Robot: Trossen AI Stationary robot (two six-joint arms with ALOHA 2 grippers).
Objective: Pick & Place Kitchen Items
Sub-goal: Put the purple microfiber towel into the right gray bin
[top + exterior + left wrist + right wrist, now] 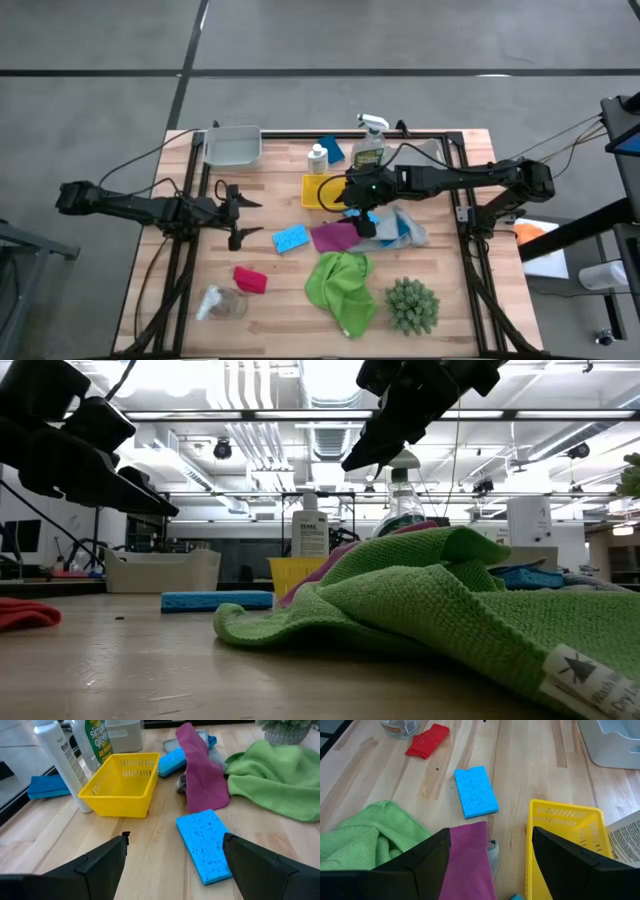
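A bright blue sponge point(290, 239) lies flat on the table between my two grippers. My left gripper point(247, 217) is open and empty just left of it; the sponge point(205, 845) shows ahead of its fingers. My right gripper point(362, 218) is open and hovers above the magenta cloth point(467, 860), which lies on the table by the yellow tray point(322, 191). In the low view the right gripper point(395, 420) is well clear of the table. A green cloth point(342, 285), a red cloth point(250, 279) and a clear jar point(222, 303) on its side lie nearer the front.
A white bottle point(317, 158), a spray bottle point(368, 145) and a grey bin point(233, 146) stand at the far edge. A grey cloth point(408, 228) with another blue sponge lies right of the magenta cloth. A spiky green plant point(412, 305) stands front right.
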